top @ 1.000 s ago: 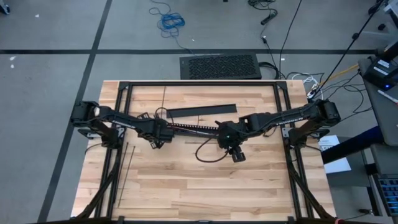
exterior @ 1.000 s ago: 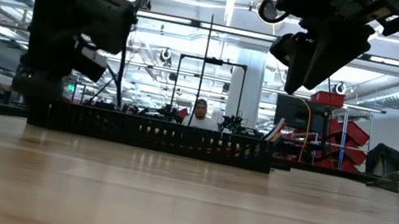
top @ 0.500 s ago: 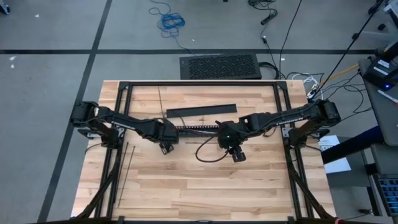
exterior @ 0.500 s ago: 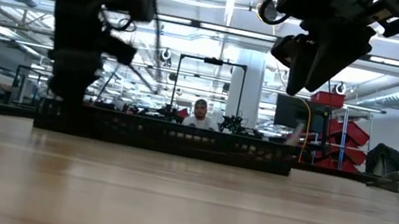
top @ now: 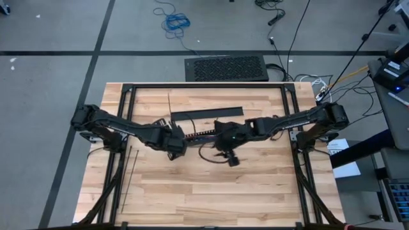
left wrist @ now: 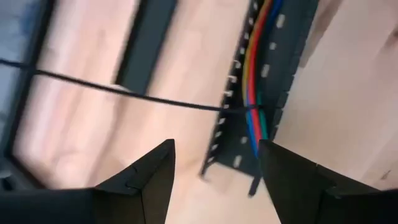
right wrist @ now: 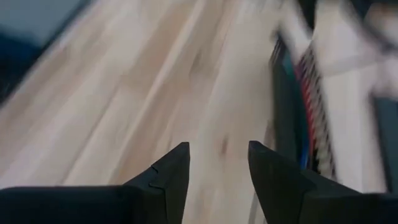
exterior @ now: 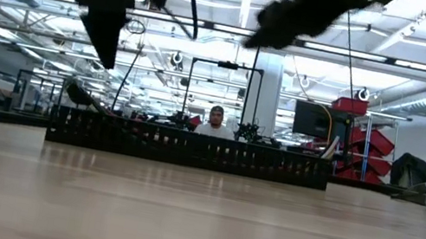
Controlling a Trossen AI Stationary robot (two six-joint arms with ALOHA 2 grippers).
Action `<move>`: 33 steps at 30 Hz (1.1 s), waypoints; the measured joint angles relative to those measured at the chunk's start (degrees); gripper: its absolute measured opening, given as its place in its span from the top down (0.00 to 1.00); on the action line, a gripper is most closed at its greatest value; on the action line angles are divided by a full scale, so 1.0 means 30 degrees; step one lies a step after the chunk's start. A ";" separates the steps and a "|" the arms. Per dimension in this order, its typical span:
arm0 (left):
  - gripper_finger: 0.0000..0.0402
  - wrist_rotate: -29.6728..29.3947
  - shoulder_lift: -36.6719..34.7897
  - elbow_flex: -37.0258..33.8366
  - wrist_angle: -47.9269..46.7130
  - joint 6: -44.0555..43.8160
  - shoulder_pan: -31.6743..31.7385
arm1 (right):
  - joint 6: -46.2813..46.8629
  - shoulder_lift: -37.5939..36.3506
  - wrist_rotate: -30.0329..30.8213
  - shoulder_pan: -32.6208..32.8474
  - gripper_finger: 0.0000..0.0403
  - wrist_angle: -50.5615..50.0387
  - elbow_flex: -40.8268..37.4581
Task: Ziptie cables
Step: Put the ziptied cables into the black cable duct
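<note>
The cables are coloured wires lying lengthwise inside a long black slotted channel at mid-table; they also show in the right wrist view as the cables. A thin black ziptie runs across the wood up to the channel. Another ziptie lies straight near the left edge. My left gripper hangs open above the channel's left end, with nothing between its fingers. My right gripper hovers open on the near side of the channel's right end, also empty.
A flat black strip lies on the wood beyond the channel. A black loop of cord sits under the right arm. The table's black frame runs round its edges. Bare wood lies toward the near edge.
My left gripper has risen from the channel's left end and moved toward the table's right and near edge. My right gripper has tipped up toward level and swung a little left. The channel has slid slightly toward the table's right.
</note>
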 joint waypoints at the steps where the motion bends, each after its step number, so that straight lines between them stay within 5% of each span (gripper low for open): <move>1: 0.44 -0.0316 -0.0003 0.0307 -0.0624 -0.0384 -0.0207 | 0.0242 0.0412 -0.0028 -0.0119 0.63 0.1715 -0.0216; 9: 0.44 -0.0684 -0.0011 -0.0369 -0.5726 -0.5257 -0.1732 | 0.0994 0.6954 0.0017 -0.1046 0.84 1.1579 0.0476; 14: 0.44 -0.0692 -0.0950 -0.0811 -0.5600 -0.7510 -0.3241 | 0.0118 0.9700 -0.0122 -0.1422 0.99 1.1851 0.2789; 24: 0.44 -0.0925 -0.4111 -0.4144 -0.0718 -0.9708 -0.5152 | -0.1428 1.2375 -0.0665 -0.1942 1.00 0.9554 0.7212; 33: 0.44 -0.1134 -0.4197 -0.4767 0.1198 -0.9834 -0.6027 | -0.1439 1.4029 -0.1161 -0.3070 1.00 0.8972 0.8545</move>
